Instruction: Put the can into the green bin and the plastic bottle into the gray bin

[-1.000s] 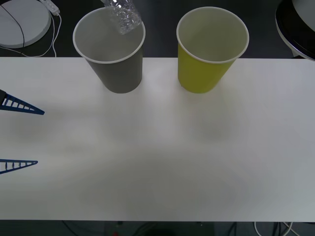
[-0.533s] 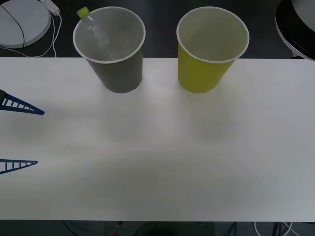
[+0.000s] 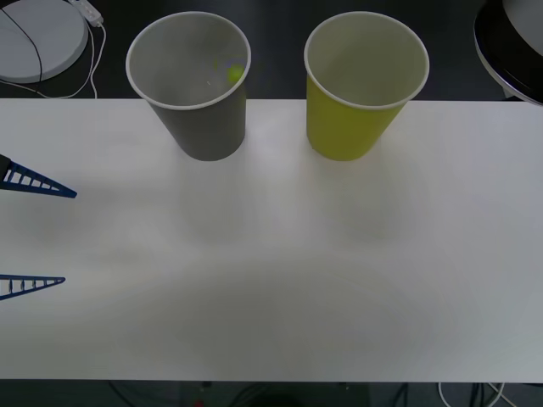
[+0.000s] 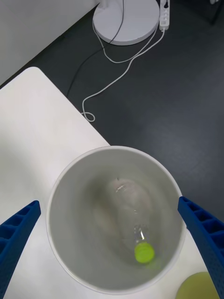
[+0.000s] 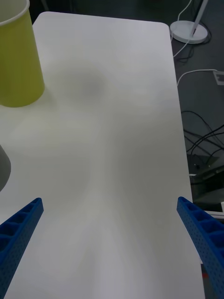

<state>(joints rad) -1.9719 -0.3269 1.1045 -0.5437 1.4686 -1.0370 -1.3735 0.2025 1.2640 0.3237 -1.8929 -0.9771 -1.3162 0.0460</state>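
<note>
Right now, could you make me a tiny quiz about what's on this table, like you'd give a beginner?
1. True or false: the plastic bottle lies inside the gray bin.
2. Which gripper hangs directly over the gray bin? A) left gripper B) right gripper
3. Fill in: the green bin stands to the robot's ____ of the gray bin.

Key
1. True. The right wrist view looks down on the bottle in the bin, with its lime-green cap toward the camera.
2. B. Its open fingers straddle the bin's rim in the right wrist view; the left gripper, also open, waits over the white table.
3. right.
</note>
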